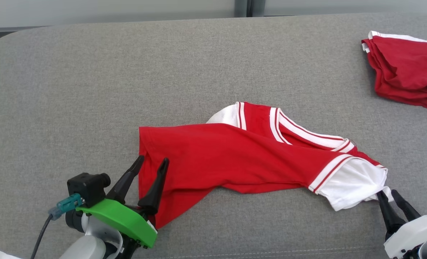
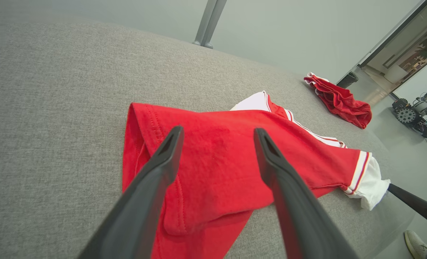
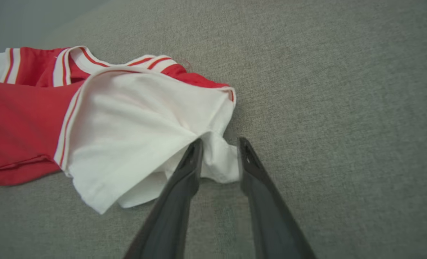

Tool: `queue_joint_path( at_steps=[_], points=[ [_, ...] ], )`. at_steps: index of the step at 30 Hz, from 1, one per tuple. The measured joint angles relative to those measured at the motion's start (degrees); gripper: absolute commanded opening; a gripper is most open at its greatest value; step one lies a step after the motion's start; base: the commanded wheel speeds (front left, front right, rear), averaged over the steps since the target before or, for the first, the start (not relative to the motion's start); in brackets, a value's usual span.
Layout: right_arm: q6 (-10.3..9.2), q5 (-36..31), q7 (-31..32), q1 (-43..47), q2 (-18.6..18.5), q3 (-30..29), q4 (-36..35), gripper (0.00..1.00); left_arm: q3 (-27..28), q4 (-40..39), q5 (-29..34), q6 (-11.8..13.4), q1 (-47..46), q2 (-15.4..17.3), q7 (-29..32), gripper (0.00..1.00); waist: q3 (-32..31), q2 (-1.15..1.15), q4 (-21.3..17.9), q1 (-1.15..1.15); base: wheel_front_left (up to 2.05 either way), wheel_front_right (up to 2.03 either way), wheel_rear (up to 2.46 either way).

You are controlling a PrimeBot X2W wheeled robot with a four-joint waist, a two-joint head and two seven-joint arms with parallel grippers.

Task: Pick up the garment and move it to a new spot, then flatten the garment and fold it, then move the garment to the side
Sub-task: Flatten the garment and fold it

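The garment (image 1: 235,158), a red shirt with white sleeves and striped trim, lies crumpled on the grey padded surface (image 1: 91,90). My left gripper (image 1: 153,160) is open over the shirt's red hem corner at its left end, one finger on each side of the fabric edge. In the left wrist view its fingers (image 2: 163,169) spread wide above the red cloth (image 2: 217,158). My right gripper (image 1: 386,193) sits at the white sleeve on the right end. In the right wrist view the gripper (image 3: 219,141) is open a little, with a corner of the white sleeve (image 3: 127,126) lying between the tips.
A second red garment (image 1: 408,72) lies folded at the surface's far right corner. The surface's front edge runs just below both grippers. In the left wrist view a shoe (image 2: 417,244) and a wheeled machine (image 2: 411,115) are on the floor to the right.
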Motion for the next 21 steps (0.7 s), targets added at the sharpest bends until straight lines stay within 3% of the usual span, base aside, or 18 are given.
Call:
queue_joint_path(
  at_steps=[19, 20, 21],
  points=[
    [-0.81, -3.66, -0.02, 0.29, -3.76, 1.71, 0.62, 1.00, 0.60, -0.16, 0.67, 0.01, 0.38, -2.07, 1.29, 1.00, -1.36, 0.00, 0.41, 0.00, 0.00, 0.00, 0.00],
    [-0.62, -3.68, 0.44, 0.29, -3.82, 2.18, 0.62, 0.99, 0.82, -0.21, 0.69, 0.01, 0.65, -2.21, 1.27, 1.00, -1.46, 0.00, 0.57, 0.00, 0.00, 0.00, 0.00],
    [-0.24, -3.74, 0.92, 0.27, -3.81, 2.68, 0.69, 0.89, 0.96, -0.24, 0.70, 0.01, 1.04, -2.24, 1.27, 1.00, -1.53, 0.00, 0.68, 0.00, 0.00, 0.00, 0.00]
  ],
)
